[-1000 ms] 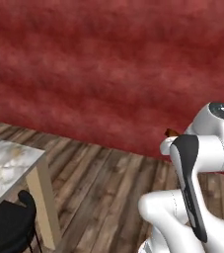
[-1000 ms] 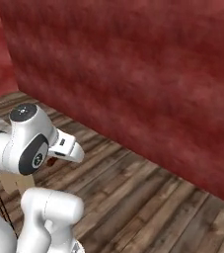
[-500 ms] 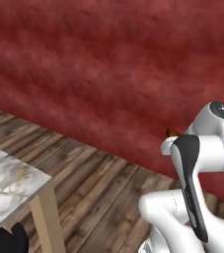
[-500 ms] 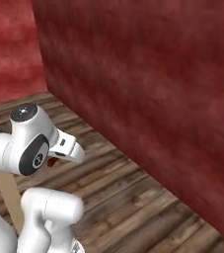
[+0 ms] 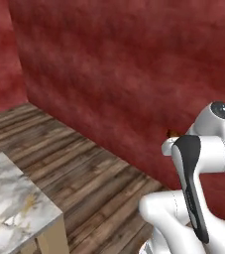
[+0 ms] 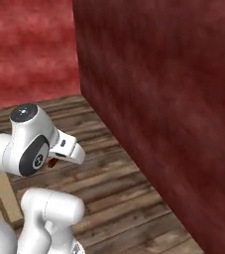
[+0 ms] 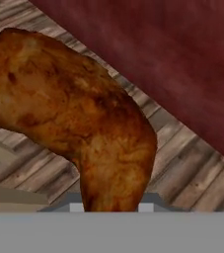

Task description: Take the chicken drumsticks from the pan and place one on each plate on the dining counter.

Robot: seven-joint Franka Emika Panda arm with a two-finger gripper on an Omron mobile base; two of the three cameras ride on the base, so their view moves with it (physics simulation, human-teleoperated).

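Right up close, a glossy brown chicken drumstick (image 7: 79, 118) hangs from the gripper (image 7: 111, 207), its narrow end pinched between the closed-in fingers and its fat end jutting out over the wooden floor (image 7: 192, 173). The arm holds it high in the air; from the left base view just a sliver of the meat (image 5: 172, 133) peeks past the white wrist. Low to the left sits a corner of the dining counter (image 5: 15, 203), and beyond everything stands the dark red wall (image 6: 173, 99).
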